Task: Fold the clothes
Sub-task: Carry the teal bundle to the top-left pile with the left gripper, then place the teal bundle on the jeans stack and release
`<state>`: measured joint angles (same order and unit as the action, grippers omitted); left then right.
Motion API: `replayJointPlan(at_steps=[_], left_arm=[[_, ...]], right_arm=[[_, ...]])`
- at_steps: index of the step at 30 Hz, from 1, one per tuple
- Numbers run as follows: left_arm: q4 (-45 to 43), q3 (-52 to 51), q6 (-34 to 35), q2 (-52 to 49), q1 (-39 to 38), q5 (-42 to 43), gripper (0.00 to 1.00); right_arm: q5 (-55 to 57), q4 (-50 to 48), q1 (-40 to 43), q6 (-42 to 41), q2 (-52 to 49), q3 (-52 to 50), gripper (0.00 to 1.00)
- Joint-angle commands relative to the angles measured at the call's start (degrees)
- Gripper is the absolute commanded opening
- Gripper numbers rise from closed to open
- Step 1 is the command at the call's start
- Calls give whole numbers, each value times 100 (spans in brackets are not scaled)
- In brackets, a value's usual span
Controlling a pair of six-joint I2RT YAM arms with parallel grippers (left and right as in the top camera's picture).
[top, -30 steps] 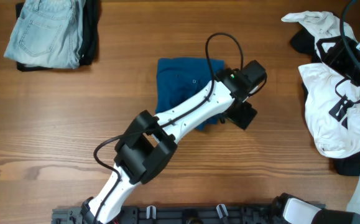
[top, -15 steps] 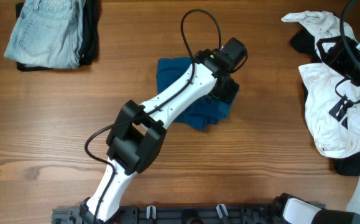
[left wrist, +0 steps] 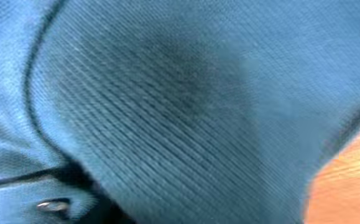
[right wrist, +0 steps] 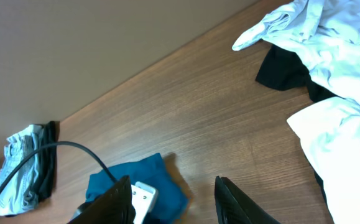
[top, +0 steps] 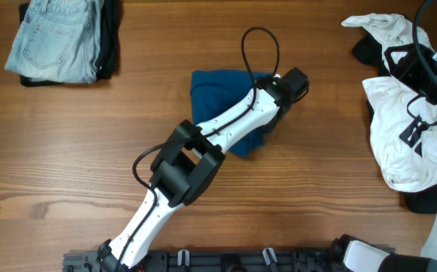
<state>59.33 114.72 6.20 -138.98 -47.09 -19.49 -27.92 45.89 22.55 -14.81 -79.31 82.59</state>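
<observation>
The dark-blue shirt lies folded small at the table's middle. My left gripper is pressed down at the shirt's back right edge; its wrist view is filled with blue fabric and shows no fingers, so its state is hidden. My right gripper hangs high at the far right, open and empty, looking down on the blue shirt. A white top with a black garment beside it lies under the right arm. Folded light-blue jeans sit at the back left.
A black garment lies under the jeans at the back left. The left arm stretches diagonally from the front edge over the shirt. Bare wooden table shows around the shirt, and a strip of it appears beside the fabric.
The left wrist swung from the shirt's right side toward the back, then came down onto its back right edge. The shirt's right part now looks narrower. The right arm has not moved.
</observation>
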Motion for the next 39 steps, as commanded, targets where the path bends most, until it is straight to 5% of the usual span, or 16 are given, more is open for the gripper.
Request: replayJointPlan(at_steps=[1,2,11,21,26,29,34,39], left_arm=[[162,-247,-151,-570,96,166,13],[247,-240,-151,-560,96,466,4],[1322,822,-140,389,1008,129,4],[918,990,-1860,2020,2994,-385,4],[-190,990,-2841,2039,3932,-1084,4],[-1554,990,-3246,2037,4533,-1078,4],[-3051,990,-4964,1976,5209,-472,4],[-3845,990,-4975,1556,5873,-291,4]], right_arm=[[120,-15,20,127,2,-22,43],[142,-17,20,129,2,-22,43],[138,-2,20,114,2,-22,43],[138,-9,20,111,2,-22,43],[138,20,17,109,2,-22,44],[140,0,17,109,2,-22,44],[144,24,17,118,-42,-59,44],[140,39,17,109,-291,-59,44]])
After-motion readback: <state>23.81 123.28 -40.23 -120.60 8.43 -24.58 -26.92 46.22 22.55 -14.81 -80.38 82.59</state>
